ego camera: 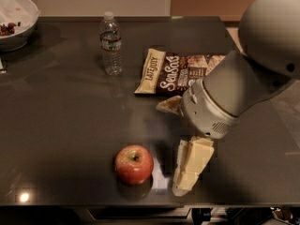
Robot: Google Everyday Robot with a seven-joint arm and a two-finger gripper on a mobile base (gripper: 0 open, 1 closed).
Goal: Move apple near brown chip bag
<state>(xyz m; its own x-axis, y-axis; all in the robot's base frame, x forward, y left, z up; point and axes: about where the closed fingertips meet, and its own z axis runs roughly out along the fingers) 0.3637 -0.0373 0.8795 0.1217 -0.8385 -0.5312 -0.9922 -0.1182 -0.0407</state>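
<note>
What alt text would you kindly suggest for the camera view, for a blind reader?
The robot's tool hangs beside a red apple near the front edge of the dark table; a brown chip bag and water bottle sit behind.

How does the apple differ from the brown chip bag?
The apple is round and red; the brown chip bag is flat, rectangular and dark brown with white lettering. The apple is smaller and sits near the front edge of the table; the bag lies farther back, partly hidden by the arm. Both rest on the table. The gripper hangs just beside the apple.
</note>
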